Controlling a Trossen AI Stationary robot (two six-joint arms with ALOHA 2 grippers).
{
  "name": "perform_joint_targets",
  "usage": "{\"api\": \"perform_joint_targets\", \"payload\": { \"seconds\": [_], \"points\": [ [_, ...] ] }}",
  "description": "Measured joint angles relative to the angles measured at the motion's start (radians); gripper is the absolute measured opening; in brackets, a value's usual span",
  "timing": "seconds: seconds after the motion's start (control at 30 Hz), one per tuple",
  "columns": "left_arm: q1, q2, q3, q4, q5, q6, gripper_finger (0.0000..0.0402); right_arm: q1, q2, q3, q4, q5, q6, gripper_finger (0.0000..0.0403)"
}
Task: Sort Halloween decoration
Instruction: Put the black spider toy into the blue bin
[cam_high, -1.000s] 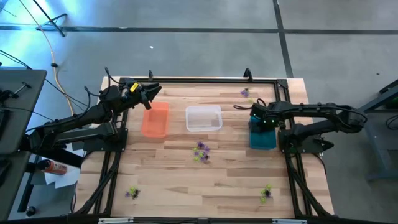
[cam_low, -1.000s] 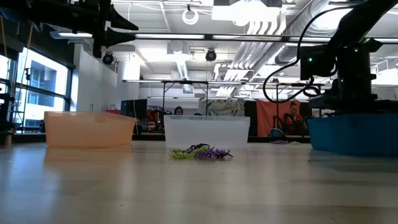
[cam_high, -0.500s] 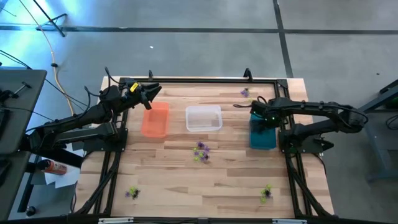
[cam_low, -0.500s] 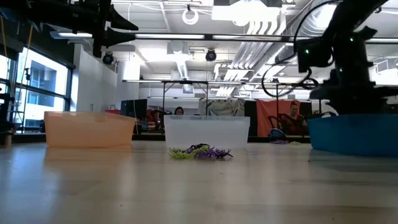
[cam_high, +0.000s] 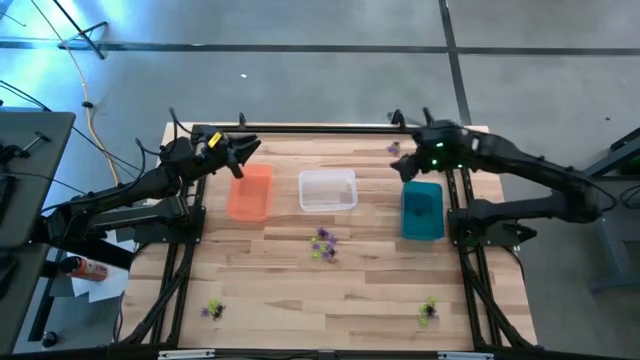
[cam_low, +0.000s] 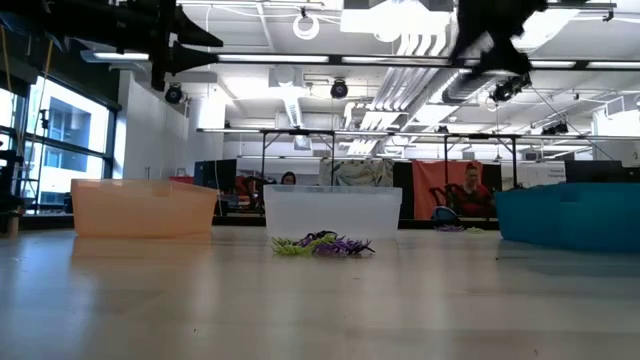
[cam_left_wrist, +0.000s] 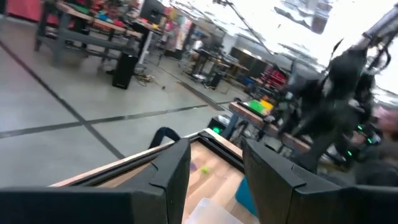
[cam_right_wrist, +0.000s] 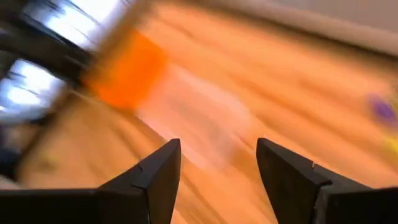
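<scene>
Small clumps of spidery trinkets (cam_high: 428, 309) near the front edge, another pile (cam_high: 322, 244) mid-table ahead of the clear bin (cam_high: 327, 190). Further back, left gripper (cam_high: 244, 147) parted over the orange bin (cam_high: 250, 192), right gripper (cam_high: 408, 165) spread and empty (one more purple bit (cam_high: 394, 149) beside it) beyond the teal bin (cam_high: 422, 209).

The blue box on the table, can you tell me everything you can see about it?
The teal bin is a small rectangular open-topped tub that looks like plastic, its long side running front to back. It stands upright on the wooden table near the right edge, to the right of the clear bin. I can't make out anything inside. The right gripper hangs open beyond its far end, not touching it. In the low view only its solid-coloured side shows.
</scene>
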Motion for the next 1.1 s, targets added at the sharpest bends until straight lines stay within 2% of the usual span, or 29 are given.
{"api": "perform_joint_targets", "payload": {
  "seconds": [0.1,0.23,0.33,0.43,0.57,0.67,0.8,1.0,1.1],
  "points": [
    [0.000,0.000,0.000,0.000,0.080,0.007,0.0136,0.050,-0.029,0.006,0.157,0.002,-0.052,0.0204],
    [0.000,0.000,0.000,0.000,0.169,0.007,0.0136,0.108,-0.024,0.004,0.202,-0.008,-0.166,0.0204],
    [0.000,0.000,0.000,0.000,0.187,0.007,0.0136,0.133,-0.011,0.004,0.211,0.004,-0.183,0.0204],
    [0.000,0.000,0.000,-0.001,0.188,0.003,0.0136,0.141,0.005,0.004,0.213,0.020,-0.127,0.0204],
    [-0.001,0.002,0.000,-0.001,0.192,-0.082,0.0136,0.157,0.035,0.004,0.214,-0.008,-0.092,0.0203],
    [-0.022,0.008,0.000,-0.008,0.230,-0.097,0.0136,0.192,0.098,0.004,0.217,-0.105,-0.091,0.0203],
    [-0.086,0.027,0.001,-0.010,0.232,-0.075,0.0136,0.282,0.226,0.004,0.247,-0.212,-0.185,0.0203],
    [-0.156,0.043,0.001,-0.030,0.110,-0.055,0.0136,0.414,0.429,0.004,0.272,-0.183,-0.467,0.0203],
    [-0.166,0.045,0.001,-0.024,0.090,-0.072,0.0136,0.449,0.526,0.003,0.280,-0.175,-0.555,0.0203]
  ]
}}
